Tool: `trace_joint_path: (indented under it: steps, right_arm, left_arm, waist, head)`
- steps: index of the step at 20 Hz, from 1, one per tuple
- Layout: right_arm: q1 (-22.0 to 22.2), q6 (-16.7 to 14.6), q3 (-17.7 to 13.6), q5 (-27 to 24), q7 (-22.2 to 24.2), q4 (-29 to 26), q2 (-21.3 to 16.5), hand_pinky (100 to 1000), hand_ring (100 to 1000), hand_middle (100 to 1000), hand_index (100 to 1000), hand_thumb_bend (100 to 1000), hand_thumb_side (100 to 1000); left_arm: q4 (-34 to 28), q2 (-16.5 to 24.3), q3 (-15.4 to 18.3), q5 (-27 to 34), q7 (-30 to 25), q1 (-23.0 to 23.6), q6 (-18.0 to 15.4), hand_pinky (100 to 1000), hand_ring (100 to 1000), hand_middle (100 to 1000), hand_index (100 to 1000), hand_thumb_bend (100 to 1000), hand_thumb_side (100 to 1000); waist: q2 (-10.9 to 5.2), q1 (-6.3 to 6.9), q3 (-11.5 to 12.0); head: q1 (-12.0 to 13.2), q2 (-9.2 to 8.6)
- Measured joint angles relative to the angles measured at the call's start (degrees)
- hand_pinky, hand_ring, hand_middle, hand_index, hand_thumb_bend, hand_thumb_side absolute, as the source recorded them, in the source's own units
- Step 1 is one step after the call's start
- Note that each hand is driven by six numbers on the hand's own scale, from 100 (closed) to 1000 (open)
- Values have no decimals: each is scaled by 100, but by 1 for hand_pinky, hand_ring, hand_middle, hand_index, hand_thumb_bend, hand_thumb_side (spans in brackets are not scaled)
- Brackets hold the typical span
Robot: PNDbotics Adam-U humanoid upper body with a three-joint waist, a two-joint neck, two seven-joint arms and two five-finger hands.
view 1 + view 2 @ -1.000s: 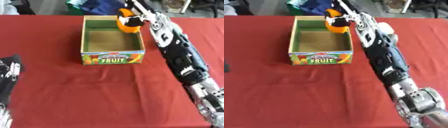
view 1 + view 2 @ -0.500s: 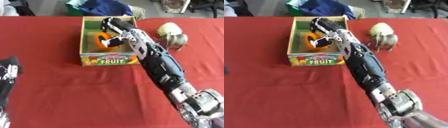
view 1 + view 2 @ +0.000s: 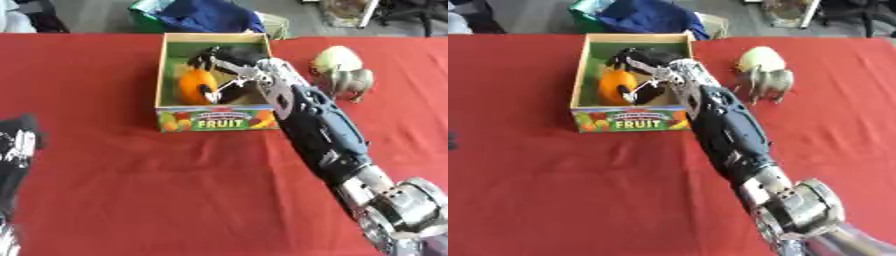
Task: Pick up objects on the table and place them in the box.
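An open cardboard box (image 3: 217, 120) with "FRUIT" printed on its front wall stands at the far middle of the red table. My right arm reaches up the table from the lower right. My right hand (image 3: 229, 58) is down inside the box, its fingers opened to let go of an orange fruit (image 3: 194, 85) at the box's left side. Whether the fruit rests on the box floor I cannot tell. Right of the box lie a pale yellow-green round thing (image 3: 335, 58) and a grey toy animal (image 3: 353, 82). My left hand (image 3: 16, 145) shows as a black shape at the left edge.
The red tablecloth (image 3: 131, 190) covers the whole table. Behind the far edge lie a blue cloth (image 3: 208, 15) and a green thing. My right forearm (image 3: 728, 135) crosses the table's right half, close to the box's right front corner.
My right hand has carried the orange fruit from above the box's far right rim down into the box, towards its left side. The round thing and the toy animal have come into view.
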Motion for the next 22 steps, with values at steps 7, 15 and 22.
trace_joint_path:
  steps: [7, 15, 22]
  right_arm:
    - [-33, -93, 4, -956, -27, -800, -634, 718, 747, 779, 921, 100, 183]
    - [287, -245, 3, -1714, 183, -1443, -1666, 790, 875, 879, 955, 204, 261]
    - [708, -272, -211, -1512, 343, -1640, -2285, 815, 921, 914, 968, 320, 305]
  left_arm:
    - [3, 2, 2, -1, 11, 9, -11, 604, 591, 549, 623, 298, 518]
    - [16, 11, 10, -24, 33, 49, -30, 605, 591, 549, 623, 298, 518]
    - [17, 59, 40, -45, 47, 60, -37, 605, 591, 549, 623, 298, 518]
  waist:
    - [-1, -83, -33]
    - [-4, -164, -77]
    - [-11, -176, -143]
  head:
    - [53, -1]
    - [148, -2]
    - [158, -2]
